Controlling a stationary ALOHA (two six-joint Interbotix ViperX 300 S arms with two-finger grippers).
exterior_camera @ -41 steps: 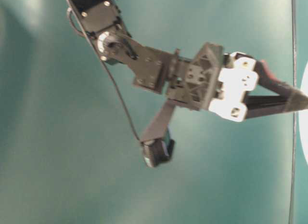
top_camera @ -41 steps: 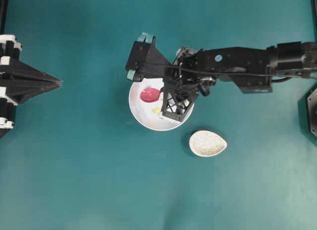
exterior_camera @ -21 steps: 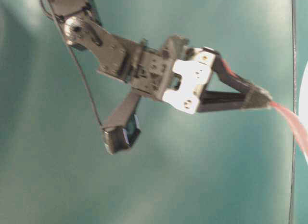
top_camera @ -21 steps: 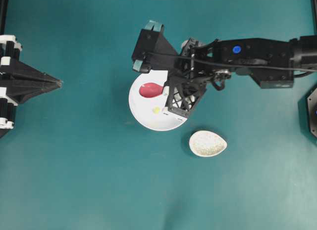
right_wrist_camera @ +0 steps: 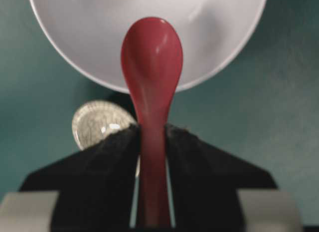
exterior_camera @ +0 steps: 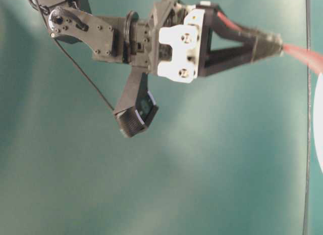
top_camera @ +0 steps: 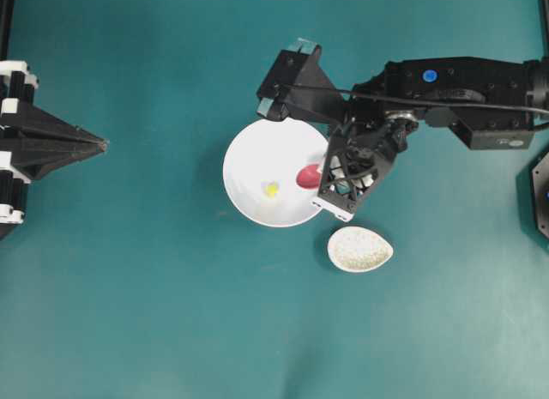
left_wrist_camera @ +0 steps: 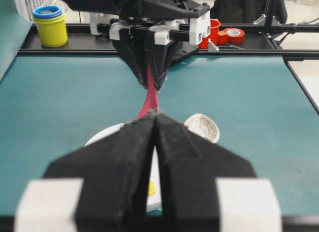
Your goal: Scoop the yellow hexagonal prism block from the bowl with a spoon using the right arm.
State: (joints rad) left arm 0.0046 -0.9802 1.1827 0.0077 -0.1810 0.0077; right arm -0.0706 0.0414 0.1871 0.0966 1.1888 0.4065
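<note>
Spoon (top_camera: 308, 176) drawn back from bowl's (top_camera: 249, 150) middle to its right rim.
Right gripper (right_wrist_camera: 152, 137) clamps the handle; block (top_camera: 271, 190) seemingly unscooped; left gripper (left_wrist_camera: 155, 123) closed, empty.

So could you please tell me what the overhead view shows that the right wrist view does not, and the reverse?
Of the two, only the overhead view shows the yellow hexagonal prism block lying in the bowl, and the left gripper parked far off at the left edge. Only the right wrist view shows the right gripper shut on the spoon handle up close. Both show the spoon's scoop over the bowl's rim and the speckled spoon rest beside it.
</note>
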